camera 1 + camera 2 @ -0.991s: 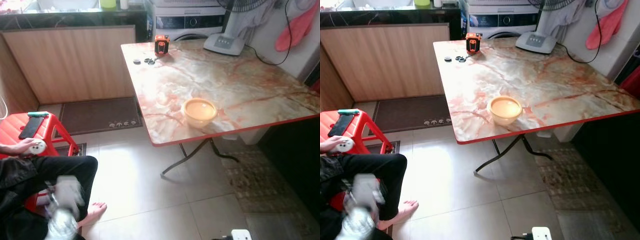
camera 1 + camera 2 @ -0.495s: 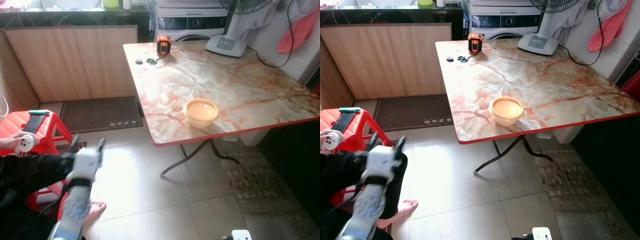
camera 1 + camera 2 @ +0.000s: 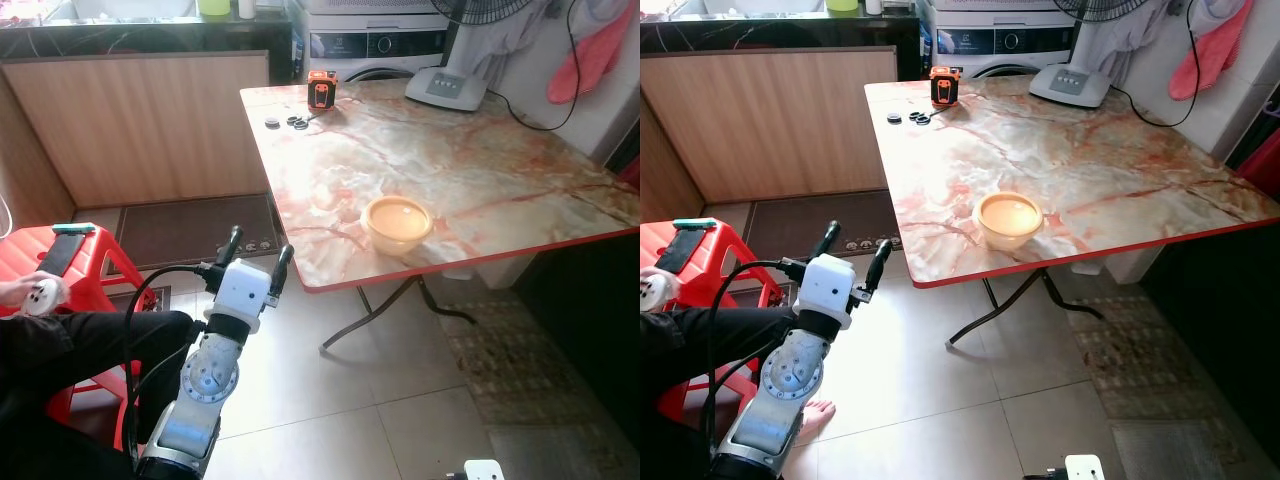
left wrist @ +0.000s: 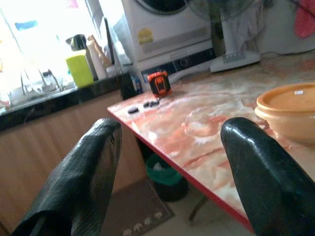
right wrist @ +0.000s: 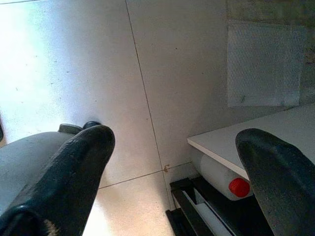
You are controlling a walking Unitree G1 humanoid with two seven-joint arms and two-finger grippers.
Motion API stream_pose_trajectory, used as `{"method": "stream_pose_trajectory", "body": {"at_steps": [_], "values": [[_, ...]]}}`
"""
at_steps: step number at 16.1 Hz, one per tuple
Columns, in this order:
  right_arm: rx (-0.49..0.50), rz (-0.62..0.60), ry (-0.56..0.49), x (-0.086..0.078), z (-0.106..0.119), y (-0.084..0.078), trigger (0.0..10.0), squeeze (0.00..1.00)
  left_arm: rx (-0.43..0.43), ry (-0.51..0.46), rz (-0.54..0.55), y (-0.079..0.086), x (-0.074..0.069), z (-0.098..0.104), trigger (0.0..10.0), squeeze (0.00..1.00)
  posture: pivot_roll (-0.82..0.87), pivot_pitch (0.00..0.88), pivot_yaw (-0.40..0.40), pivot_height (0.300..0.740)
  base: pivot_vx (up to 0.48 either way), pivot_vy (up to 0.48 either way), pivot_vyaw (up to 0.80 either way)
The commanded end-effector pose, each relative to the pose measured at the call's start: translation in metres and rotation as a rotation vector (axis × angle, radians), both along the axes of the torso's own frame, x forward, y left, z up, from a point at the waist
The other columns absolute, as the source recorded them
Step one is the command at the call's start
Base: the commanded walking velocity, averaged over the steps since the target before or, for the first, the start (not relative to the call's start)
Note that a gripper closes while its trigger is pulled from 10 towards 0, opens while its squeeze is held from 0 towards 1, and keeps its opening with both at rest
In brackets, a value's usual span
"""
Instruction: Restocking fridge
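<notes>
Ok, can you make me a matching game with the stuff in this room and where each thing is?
Things:
1. bowl
2. tape measure
3. phone
4. left gripper

Places:
A. on the red stool
B. raised above the floor, short of the table
C. near the table's front edge
D. at the table's far corner

Pairs: 1-C, 2-D, 3-A, 4-B

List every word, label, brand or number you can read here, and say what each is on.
None can be read.
Washer: panel markings too small.
Washer's yellow sticker: blurred.
Orange bowl lid label: too small.
Orange tape measure: nothing legible.
</notes>
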State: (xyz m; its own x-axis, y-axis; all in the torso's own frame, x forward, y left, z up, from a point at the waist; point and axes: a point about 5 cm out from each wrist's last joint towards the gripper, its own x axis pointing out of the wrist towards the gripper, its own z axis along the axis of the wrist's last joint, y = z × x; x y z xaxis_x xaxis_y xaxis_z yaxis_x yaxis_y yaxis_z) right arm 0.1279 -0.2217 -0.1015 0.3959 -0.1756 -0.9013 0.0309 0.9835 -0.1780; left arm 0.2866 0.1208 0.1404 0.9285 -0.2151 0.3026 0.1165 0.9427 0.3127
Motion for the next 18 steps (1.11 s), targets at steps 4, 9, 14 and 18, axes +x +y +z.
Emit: {"method": "stream_pose_trajectory", "body": {"at_steps": [4,9,14,18], "values": [[-0.006,-0.004,-0.004,0.001,0.0,0.0,10.0,0.0,-0.374,0.161,-0.03,0.006,0.008,0.003,10.0,0.0,-0.05,0.0,-0.057,0.74,0.0,0.0,0.0],[-0.004,-0.005,-0.002,0.0,0.0,0.001,10.0,0.0,-0.345,0.201,-0.149,-0.008,0.004,0.006,10.0,0.0,-0.04,0.0,-0.052,0.74,0.0,0.0,0.0],[0.001,-0.039,-0.008,0.0,0.0,0.002,10.0,0.0,-0.311,0.249,-0.176,-0.011,0.005,0.003,10.0,0.0,-0.04,0.0,-0.042,0.74,0.0,0.0,0.0],[0.004,-0.052,-0.012,0.0,0.0,0.002,10.0,0.0,-0.265,0.232,-0.193,-0.013,0.009,0.009,10.0,0.0,-0.05,0.0,-0.03,0.74,0.0,0.0,0.0]]}}
